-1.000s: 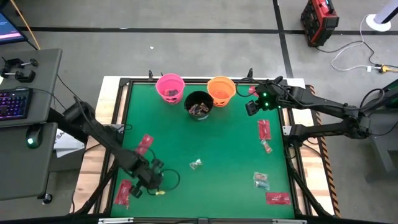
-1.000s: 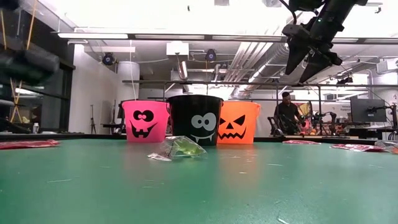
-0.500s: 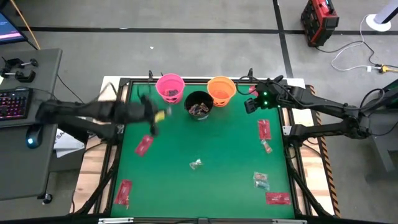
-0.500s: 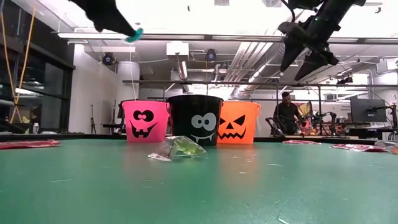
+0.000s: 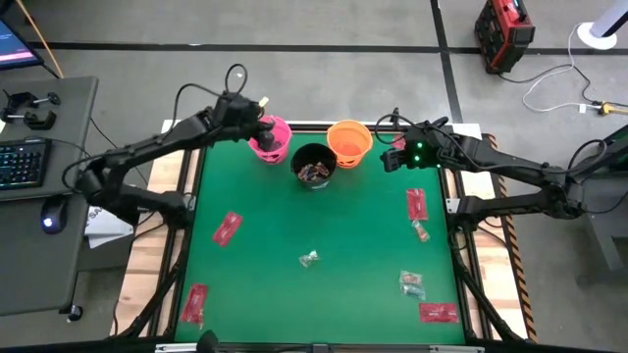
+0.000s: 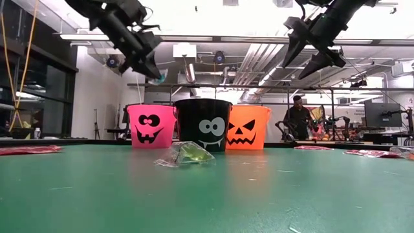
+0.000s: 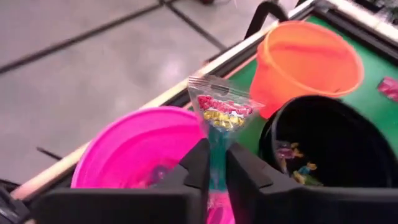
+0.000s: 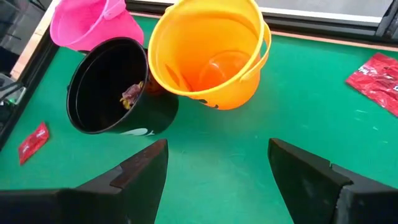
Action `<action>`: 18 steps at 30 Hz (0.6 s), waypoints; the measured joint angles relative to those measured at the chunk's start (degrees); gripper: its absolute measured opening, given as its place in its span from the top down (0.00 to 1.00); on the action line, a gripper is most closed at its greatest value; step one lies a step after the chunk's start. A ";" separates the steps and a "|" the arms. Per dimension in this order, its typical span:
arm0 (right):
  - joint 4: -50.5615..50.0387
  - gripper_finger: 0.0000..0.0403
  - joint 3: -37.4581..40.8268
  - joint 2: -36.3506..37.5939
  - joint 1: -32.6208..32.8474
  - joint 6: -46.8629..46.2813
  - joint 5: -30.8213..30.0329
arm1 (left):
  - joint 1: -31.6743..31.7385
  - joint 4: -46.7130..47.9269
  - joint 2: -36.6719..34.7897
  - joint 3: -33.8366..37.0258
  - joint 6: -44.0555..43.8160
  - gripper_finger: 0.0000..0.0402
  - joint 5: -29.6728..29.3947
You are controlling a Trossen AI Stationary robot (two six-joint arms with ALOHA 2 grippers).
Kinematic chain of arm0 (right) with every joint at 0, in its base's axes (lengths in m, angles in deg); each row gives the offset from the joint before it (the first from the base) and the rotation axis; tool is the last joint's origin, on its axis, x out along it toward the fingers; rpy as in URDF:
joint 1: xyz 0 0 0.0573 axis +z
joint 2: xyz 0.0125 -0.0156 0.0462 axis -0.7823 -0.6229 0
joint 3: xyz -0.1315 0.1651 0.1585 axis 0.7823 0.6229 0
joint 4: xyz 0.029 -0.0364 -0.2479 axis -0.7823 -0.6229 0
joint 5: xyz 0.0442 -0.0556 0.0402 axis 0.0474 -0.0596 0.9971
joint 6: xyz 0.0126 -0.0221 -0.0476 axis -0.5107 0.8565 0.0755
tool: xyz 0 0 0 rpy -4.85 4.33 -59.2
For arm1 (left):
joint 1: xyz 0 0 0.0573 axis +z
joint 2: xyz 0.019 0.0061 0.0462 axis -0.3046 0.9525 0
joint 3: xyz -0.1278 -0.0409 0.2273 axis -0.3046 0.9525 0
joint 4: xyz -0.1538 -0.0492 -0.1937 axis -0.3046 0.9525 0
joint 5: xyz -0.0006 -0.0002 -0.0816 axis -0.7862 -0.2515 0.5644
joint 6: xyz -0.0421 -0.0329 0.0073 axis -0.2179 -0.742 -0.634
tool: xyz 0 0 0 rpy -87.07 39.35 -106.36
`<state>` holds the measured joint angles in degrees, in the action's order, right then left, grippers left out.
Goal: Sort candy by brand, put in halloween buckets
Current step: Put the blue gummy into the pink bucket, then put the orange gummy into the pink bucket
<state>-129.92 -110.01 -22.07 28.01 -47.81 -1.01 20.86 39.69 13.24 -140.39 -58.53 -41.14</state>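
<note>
Three buckets stand at the table's far edge: pink [image 5: 268,137], black [image 5: 314,165], orange [image 5: 349,141]. My left gripper [image 5: 257,116] hovers above the pink bucket [image 7: 140,146], shut on a small clear packet with teal, red and yellow print [image 7: 221,115]. My right gripper [image 5: 394,157] is open and empty in the air, right of the orange bucket [image 8: 208,53]. Red packets [image 5: 227,228] and a clear-green candy [image 6: 184,154] lie on the green table. My left gripper pinches the clear packet's lower part [image 7: 217,158] between its two fingers. The packet's printed end [image 7: 222,106] sticks out past the fingertips. It is lifted clear, over the pink bucket's rim, near the black bucket [image 7: 323,149].
Loose candy lies on the green table: red packets at left [image 5: 194,302] and right [image 5: 416,203], [image 5: 438,313], crinkly pieces at centre [image 5: 310,258] and right [image 5: 412,284]. The black bucket holds several candies [image 8: 132,93]. A person [image 6: 299,120] stands far behind the table.
My left gripper has gone up from the table's near left corner and swept toward the far edge, carrying the small packet, and now stands over the pink bucket. My right gripper has risen a little beside the orange bucket.
</note>
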 joint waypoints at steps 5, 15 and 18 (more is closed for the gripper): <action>0.00 0.34 0.00 0.00 0.00 -0.11 0.15 | 0.67 2.30 2.82 -2.55 1.72 0.73 0.89; 0.42 0.34 0.00 0.00 1.76 1.39 9.10 | -0.57 6.86 -1.44 -1.94 -7.78 0.43 12.52; 0.39 0.34 0.00 0.00 6.63 1.55 10.91 | -4.09 6.16 -5.08 1.05 -10.46 0.41 15.99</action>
<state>-129.53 -110.01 -22.07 34.64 -46.26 9.90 16.77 45.85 8.16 -139.33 -68.99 -25.15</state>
